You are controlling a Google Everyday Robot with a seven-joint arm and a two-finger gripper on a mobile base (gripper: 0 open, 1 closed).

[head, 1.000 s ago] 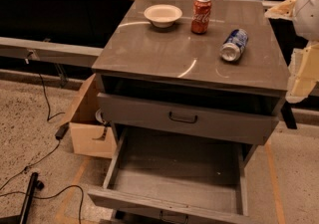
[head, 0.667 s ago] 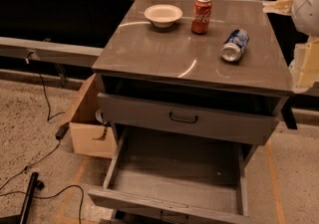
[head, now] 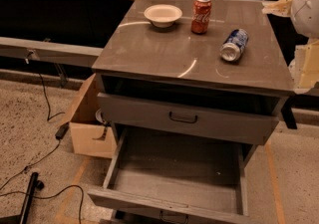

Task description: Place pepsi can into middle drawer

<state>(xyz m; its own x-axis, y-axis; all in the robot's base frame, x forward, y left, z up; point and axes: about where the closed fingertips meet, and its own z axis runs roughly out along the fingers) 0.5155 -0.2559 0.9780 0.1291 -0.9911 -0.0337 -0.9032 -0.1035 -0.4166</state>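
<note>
The pepsi can [head: 234, 45] is blue with silver ends and lies on its side on the right part of the grey cabinet top [head: 159, 54]. The middle drawer [head: 174, 168] is pulled out at the bottom of the cabinet, with a bare floor and a small dark handle on its front. My gripper [head: 277, 6] shows as a cream part at the right edge, above the cabinet's back right corner, up and to the right of the can and apart from it. It holds nothing that I can see.
A red Coca-Cola can [head: 201, 14] stands upright at the back of the top, with a white bowl [head: 163, 15] to its left. A drawer front with a black loop handle [head: 183, 117] sits slightly out above the open drawer. A cardboard box [head: 89, 123] and cables [head: 45, 153] are on the floor to the left.
The arm at the right edge has shifted very slightly up and right. The cans, bowl and drawers have not moved.
</note>
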